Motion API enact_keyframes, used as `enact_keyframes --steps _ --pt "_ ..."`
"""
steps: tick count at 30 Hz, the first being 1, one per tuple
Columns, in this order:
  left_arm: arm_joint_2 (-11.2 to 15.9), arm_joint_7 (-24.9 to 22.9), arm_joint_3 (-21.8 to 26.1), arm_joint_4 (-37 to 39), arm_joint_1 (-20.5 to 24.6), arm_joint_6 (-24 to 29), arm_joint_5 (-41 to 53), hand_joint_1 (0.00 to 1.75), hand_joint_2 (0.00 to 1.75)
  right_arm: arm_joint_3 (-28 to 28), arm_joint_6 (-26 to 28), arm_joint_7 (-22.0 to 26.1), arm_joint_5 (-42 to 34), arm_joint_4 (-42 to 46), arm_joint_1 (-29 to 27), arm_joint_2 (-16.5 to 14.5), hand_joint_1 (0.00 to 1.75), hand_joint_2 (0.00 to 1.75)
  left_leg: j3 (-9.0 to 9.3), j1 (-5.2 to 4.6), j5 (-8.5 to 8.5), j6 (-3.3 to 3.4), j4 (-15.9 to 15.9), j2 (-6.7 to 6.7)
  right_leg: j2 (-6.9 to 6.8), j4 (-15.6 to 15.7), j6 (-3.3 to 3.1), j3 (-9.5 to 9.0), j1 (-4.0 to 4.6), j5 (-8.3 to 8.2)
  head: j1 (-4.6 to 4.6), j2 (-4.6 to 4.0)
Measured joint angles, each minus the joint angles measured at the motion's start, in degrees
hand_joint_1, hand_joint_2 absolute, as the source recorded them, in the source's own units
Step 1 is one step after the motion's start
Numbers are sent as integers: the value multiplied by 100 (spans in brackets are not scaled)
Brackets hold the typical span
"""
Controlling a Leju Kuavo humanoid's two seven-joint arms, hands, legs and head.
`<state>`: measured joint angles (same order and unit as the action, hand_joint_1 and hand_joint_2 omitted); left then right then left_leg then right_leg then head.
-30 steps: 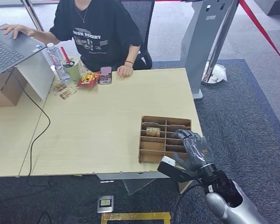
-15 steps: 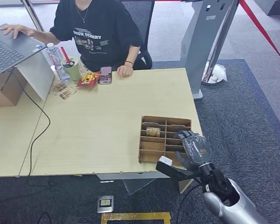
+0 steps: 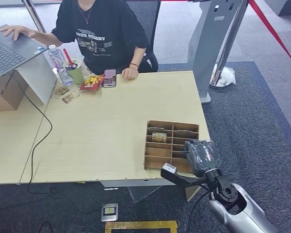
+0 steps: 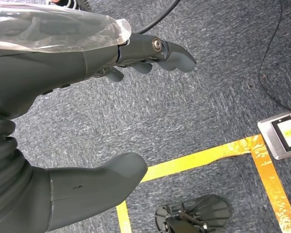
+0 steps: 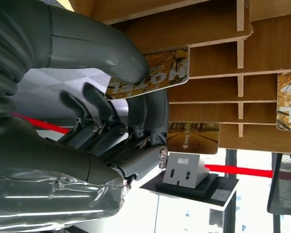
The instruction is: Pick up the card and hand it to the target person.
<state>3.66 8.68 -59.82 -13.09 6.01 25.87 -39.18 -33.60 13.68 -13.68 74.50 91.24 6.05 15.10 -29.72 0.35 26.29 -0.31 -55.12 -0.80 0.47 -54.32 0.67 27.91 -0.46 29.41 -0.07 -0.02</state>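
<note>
Fingers of our right hand (image 3: 202, 156) have curled in over the last second: a moment ago they were spread above the near right corner of the wooden card rack (image 3: 171, 144), and now they are folded down against it, at the near right corner of the desk (image 3: 111, 126). We judge this to be the grasp closing, the first step of the task, with the lift and the handover both yet to come. From the head view we cannot see what lies under that hand, since its back hides the slots beneath. Our right wrist view fills that gap: the thumb (image 5: 100, 46) presses on the face of an autumn-coloured card (image 5: 162, 73) standing in a slot of the rack, with the darker fingers (image 5: 100, 109) bent behind it, so the card looks pinched, though it is not yet drawn out. More cards sit in neighbouring slots. Only the head view shows the target person (image 3: 100, 34), seated at the far edge of the desk, well apart from the rack, one hand resting on the desk and the other on a laptop (image 3: 8, 48). Our left hand (image 4: 74, 111) hangs over grey carpet with its fingers loosely parted, holding nothing.
</note>
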Motion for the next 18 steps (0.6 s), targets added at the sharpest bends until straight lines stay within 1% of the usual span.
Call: enact_keyframes --steps 9,14,18 --pt "-1 -14 0 0 2 -13 32 0 175 22 -41 -1 59 217 -33 0 175 175 1 0 0 0 0 1 1 0 0 2 0 0 0 0" --pt "-1 -10 0 0 1 -14 27 0 175 142 -211 59 -17 595 -84 34 175 175 2 0 0 0 -1 1 2 0 0 3 -1 0 0 0" --pt "3 22 0 1 -7 -10 3 0 175 342 -368 79 -201 1117 -149 174 175 175 2 -1 0 0 -2 2 2 1 0 3 -2 0 0 0"
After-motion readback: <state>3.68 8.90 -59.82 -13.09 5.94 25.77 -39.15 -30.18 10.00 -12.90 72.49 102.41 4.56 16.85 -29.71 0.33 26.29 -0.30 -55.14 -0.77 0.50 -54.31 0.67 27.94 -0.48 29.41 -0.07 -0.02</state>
